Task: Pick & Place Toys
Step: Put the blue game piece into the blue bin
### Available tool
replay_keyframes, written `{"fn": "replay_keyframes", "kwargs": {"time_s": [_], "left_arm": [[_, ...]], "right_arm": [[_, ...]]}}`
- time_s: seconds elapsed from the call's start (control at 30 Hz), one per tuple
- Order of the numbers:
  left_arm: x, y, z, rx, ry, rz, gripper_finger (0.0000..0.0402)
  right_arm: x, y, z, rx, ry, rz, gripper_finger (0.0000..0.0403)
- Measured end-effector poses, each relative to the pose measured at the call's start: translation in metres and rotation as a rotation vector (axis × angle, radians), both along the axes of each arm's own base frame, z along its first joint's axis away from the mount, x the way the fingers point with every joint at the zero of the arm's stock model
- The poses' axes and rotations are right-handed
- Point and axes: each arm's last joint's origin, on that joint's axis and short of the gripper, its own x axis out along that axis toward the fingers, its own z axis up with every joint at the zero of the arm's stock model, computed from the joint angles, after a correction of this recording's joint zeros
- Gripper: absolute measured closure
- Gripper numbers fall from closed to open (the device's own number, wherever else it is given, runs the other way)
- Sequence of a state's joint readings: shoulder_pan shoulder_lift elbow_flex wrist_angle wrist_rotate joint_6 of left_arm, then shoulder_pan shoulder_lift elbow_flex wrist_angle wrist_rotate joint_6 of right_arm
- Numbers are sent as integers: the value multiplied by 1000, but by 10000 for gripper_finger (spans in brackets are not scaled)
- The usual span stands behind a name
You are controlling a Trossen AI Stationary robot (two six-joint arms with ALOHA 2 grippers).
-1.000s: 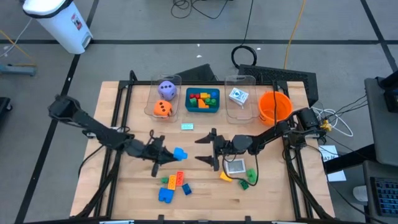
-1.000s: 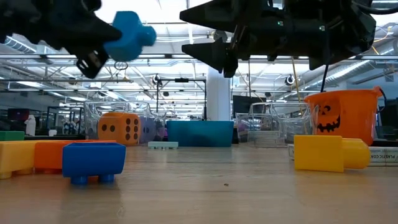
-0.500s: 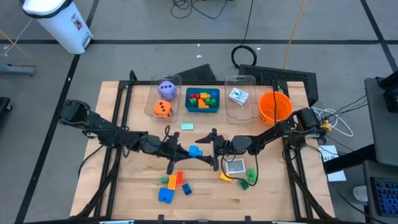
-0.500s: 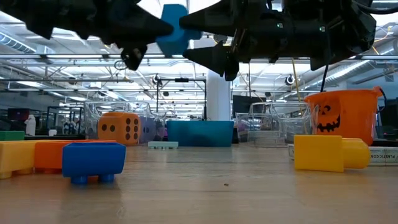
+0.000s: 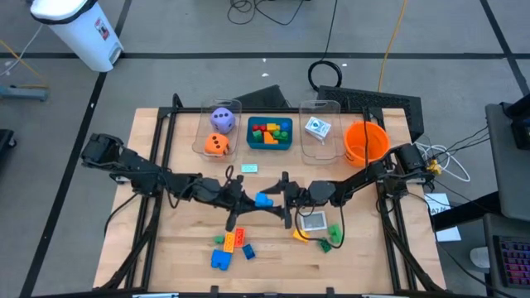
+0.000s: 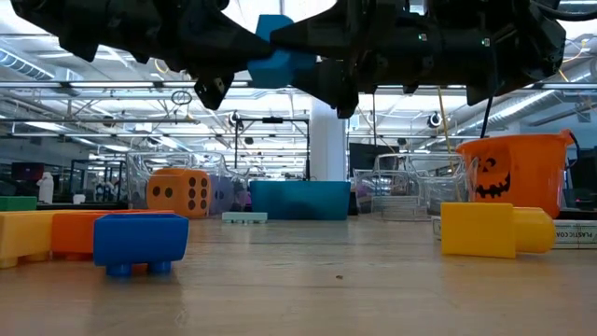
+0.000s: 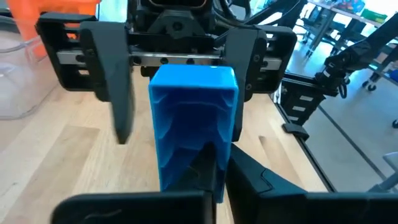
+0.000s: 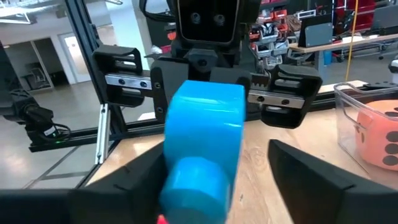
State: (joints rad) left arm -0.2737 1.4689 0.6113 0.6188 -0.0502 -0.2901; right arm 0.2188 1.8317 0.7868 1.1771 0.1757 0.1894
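My left gripper (image 5: pixel 251 199) is shut on a blue brick (image 5: pixel 263 199), held high above the table's middle; the brick also shows in the low view (image 6: pixel 280 61). My right gripper (image 5: pixel 285 199) faces it, open, with one finger (image 7: pixel 115 87) on each side of the brick's free end (image 8: pixel 202 130). Loose bricks (image 5: pixel 232 244) lie on the near part of the table. Yellow and green bricks (image 5: pixel 323 236) lie beside a white card (image 5: pixel 313 221). My left gripper pinches the blue brick's end nearest to it (image 7: pixel 202 158) between its two fingers. The fingers come level from the table's left. The brick sticks out level toward the right gripper, lifted clear of the table. My right gripper: I cannot tell whether its open fingers touch the brick.
At the far side stand a clear bin with a purple die (image 5: pixel 221 118) and an orange die (image 5: pixel 216 144), a teal tray (image 5: pixel 270 145) with bricks, a second clear bin (image 5: pixel 317 128) and an orange bowl (image 5: pixel 365 142). A small teal card (image 5: pixel 249 168) lies before them.
My left gripper has carried the blue brick toward the table's right edge, until it stands between my right gripper's open fingers. The brick stays lifted clear.
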Motion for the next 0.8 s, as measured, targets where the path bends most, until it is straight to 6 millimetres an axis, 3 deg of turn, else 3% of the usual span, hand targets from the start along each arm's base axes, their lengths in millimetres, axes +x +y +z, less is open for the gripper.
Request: {"fn": "replay_keyframes", "kwargs": {"time_s": [0.27, 0.8], "left_arm": [[-1, 0, -2, 10, 18, -7, 305], [-5, -1, 4, 40, 7, -71, 167]], "right_arm": [[0, 0, 0, -22, 1, -1, 267], [0, -1, 0, -53, 0, -8, 272]]}}
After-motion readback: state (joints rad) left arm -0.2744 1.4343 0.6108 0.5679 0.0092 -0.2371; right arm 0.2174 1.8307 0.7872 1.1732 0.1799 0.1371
